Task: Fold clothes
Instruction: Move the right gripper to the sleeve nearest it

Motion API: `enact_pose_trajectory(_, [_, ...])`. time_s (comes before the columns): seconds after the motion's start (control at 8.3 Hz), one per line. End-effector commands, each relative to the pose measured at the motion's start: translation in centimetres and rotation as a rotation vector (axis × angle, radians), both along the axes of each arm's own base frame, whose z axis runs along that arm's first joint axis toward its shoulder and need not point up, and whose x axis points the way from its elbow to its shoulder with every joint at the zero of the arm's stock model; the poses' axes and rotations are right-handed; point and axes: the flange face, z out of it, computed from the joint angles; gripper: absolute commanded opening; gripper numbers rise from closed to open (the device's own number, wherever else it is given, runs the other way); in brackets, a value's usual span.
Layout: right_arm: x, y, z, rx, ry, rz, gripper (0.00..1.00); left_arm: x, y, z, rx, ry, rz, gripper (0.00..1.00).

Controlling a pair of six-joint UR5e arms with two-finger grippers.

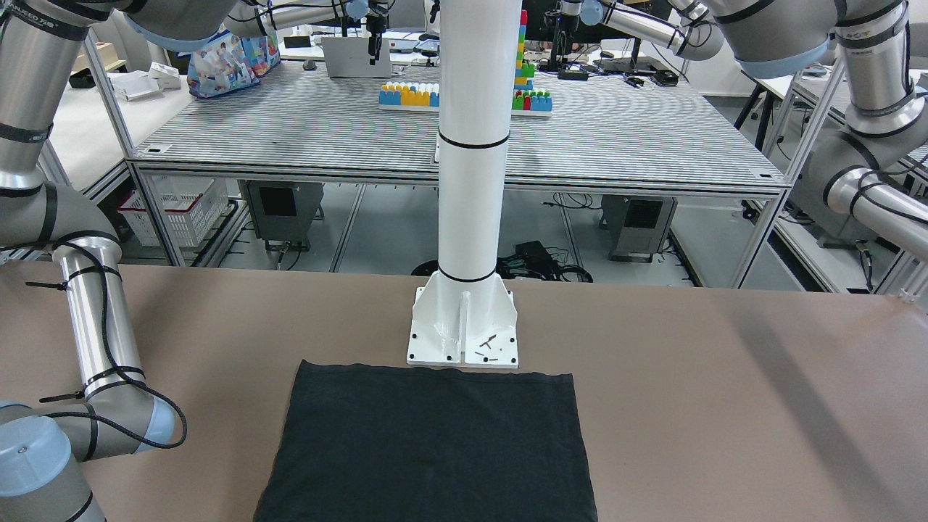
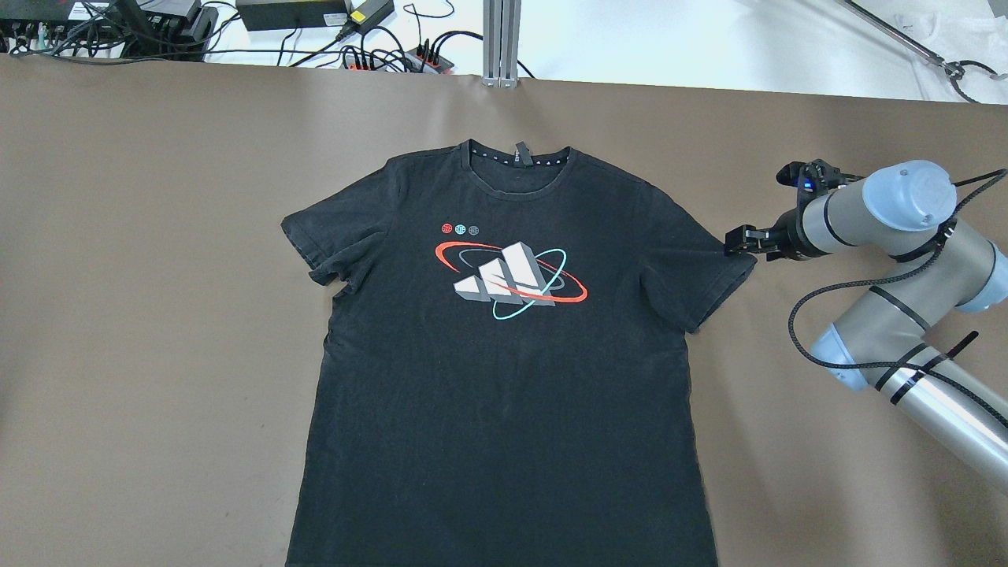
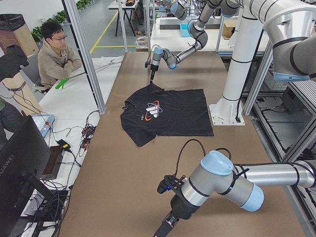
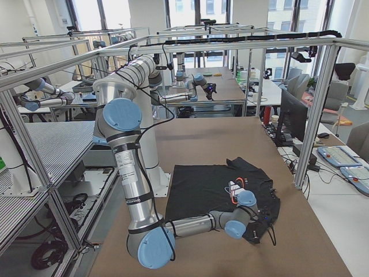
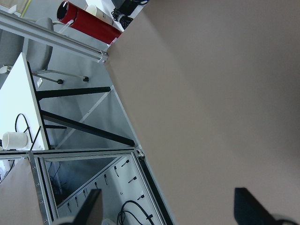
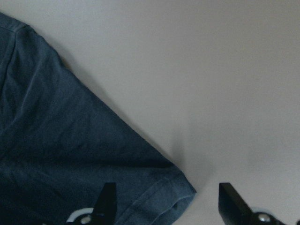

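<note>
The clothes are one black T-shirt [image 2: 504, 370] with a red, white and teal chest print, spread flat face up, collar at the far side. Its hem lies by the white pillar's base plate [image 1: 464, 341]. My right gripper [image 2: 736, 244] is open at the tip of the shirt's right-hand sleeve [image 2: 709, 276]. In the right wrist view the sleeve corner [image 6: 159, 187] lies between its fingers [image 6: 105, 201], and the gripper [image 6: 166, 206] holds nothing. My left gripper [image 5: 168, 208] is open and empty over bare table, far from the shirt; it also shows in the exterior left view [image 3: 165, 227].
The brown table [image 2: 118, 315] runs wide on both sides of the shirt. Cables and power strips [image 2: 378, 55] lie past its far edge. A seated person [image 3: 57, 57] is at the operators' side. A red cylinder [image 5: 89, 23] stands beyond the table's end.
</note>
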Motion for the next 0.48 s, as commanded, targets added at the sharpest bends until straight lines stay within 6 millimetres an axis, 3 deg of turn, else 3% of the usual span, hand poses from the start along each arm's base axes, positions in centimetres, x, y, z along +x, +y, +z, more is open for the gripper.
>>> enact_pose_trajectory(0.0, [-1.3, -0.2, 0.6, -0.005, 0.014, -0.020, 0.72, 0.1, 0.0, 0.1, -0.003, 0.010, -0.002, 1.00])
enact_pose_trajectory(0.36, [-1.3, -0.3, 2.1, 0.015, 0.045, -0.050, 0.64, 0.3, 0.6, 0.6, -0.015, 0.012, -0.001, 1.00])
